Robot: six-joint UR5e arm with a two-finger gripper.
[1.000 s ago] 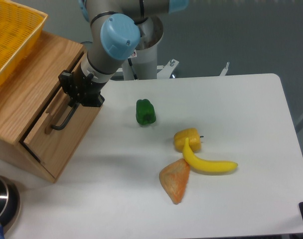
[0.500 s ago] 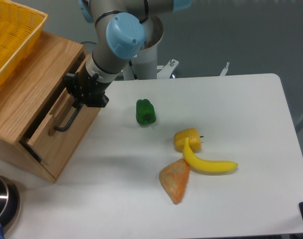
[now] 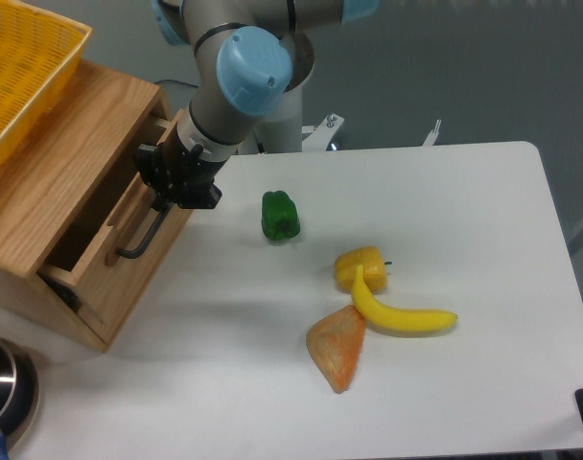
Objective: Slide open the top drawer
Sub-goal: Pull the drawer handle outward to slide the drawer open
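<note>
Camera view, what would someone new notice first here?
The gripper at the black bar handle of the top drawer, which stands partly open at the left. Next, the toy food mid-table: green pepper, yellow banana, and the yellow mesh basket atop the cabinet.

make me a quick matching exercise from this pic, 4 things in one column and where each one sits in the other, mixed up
Things
1. claw
2. green pepper
3. banana
4. yellow mesh basket

Places
A. one end touching the yellow pepper, its other end pointing to the right
B. on top of the wooden cabinet
C. at the black bar handle of the top drawer
D. alone on the white table, between the drawer and the other food items

Pairs: 1-C, 2-D, 3-A, 4-B
</note>
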